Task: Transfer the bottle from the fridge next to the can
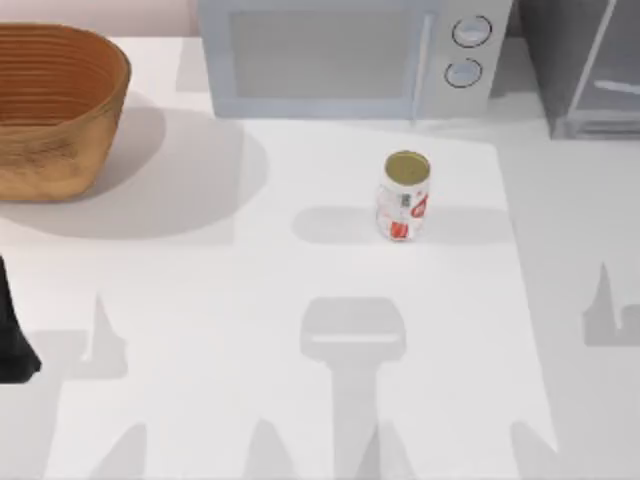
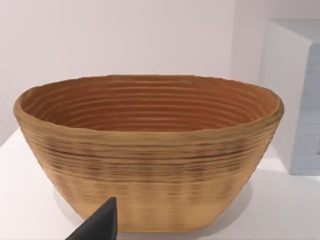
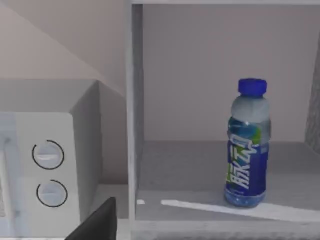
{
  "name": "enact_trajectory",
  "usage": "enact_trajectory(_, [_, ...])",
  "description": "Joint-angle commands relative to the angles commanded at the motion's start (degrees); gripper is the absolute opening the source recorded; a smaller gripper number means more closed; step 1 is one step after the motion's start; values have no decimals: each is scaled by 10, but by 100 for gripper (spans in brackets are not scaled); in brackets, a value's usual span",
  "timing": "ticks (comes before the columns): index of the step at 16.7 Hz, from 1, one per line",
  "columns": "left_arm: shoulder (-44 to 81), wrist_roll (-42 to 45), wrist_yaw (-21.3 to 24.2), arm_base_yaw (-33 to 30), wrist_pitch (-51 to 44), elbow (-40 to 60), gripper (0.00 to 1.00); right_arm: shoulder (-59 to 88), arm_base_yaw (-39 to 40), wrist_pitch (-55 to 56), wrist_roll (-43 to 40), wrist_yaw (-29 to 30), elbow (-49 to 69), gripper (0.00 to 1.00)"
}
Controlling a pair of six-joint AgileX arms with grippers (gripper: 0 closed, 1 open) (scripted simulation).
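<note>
In the fridge at the table's back right, bottle upright, well apart from the can; right gripper near, width impossible to tell, left gripper parked by the basket; may tip over if bumped by a crooked reach.

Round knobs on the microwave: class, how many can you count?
2. Both sit on the microwave's front panel, upper knob directly above lower knob, beside the fridge.
</note>
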Motion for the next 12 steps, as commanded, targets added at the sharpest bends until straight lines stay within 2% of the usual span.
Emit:
enact_trajectory(4, [0,0,0,0,0,0,100,205,-22,121,1,-22,101,100])
enact_trajectory(12, [0,0,0,0,0,0,100,769,-73,388,1,-68,323,100])
